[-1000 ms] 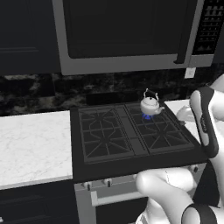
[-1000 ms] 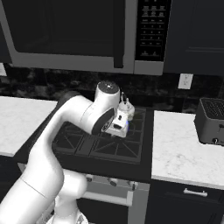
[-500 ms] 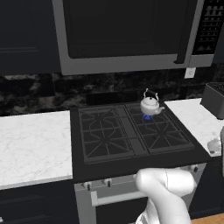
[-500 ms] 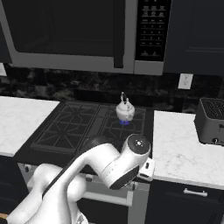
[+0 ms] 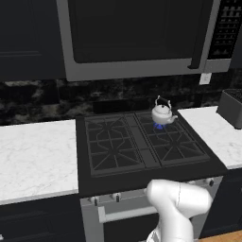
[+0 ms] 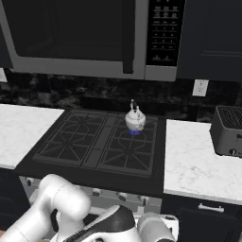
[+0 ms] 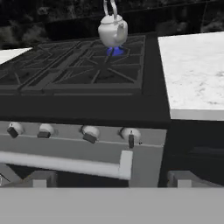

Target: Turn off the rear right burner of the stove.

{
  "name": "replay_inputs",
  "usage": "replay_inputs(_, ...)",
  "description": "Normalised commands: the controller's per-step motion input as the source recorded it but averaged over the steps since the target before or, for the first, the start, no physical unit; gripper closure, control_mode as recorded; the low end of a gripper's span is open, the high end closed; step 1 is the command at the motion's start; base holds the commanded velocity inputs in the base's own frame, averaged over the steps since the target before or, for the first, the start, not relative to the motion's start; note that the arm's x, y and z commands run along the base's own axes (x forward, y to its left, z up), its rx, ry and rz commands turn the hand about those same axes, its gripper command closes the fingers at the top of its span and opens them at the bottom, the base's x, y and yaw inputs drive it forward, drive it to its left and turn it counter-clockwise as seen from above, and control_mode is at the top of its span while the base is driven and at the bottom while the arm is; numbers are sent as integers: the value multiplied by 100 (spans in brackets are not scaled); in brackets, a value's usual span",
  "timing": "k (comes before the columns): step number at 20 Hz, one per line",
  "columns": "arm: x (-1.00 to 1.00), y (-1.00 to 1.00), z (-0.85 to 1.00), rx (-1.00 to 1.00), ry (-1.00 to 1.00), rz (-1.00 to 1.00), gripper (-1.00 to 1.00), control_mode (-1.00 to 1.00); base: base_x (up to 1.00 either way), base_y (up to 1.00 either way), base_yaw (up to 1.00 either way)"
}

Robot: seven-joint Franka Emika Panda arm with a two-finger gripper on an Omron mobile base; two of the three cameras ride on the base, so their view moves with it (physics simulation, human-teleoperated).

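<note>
- Stove [image 5: 142,151] sits dead centre in the left base view, kettle [image 5: 162,113] on the rear right burner [image 5: 159,125] at 1 o'clock, blue flame beneath it.
- Right base view: same kettle [image 6: 134,120] over the lit burner [image 6: 134,132], toaster [image 6: 228,131] out at 3 o'clock on the counter [image 6: 198,160].
- Hand view: four knobs [image 7: 130,136] along the steel front above the bar handle [image 7: 65,164]; gripper [image 7: 111,180] low at 6 o'clock, can't tell whether its fingers are parted or closed.
</note>
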Motion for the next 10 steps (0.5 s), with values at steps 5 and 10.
replay_inputs(5,-8,0,-37,-17,-52,14,-100,-100,0,0,0)
replay_inputs(10,1,-1,-30,-11,-19,3,-100,-100,0,0,0)
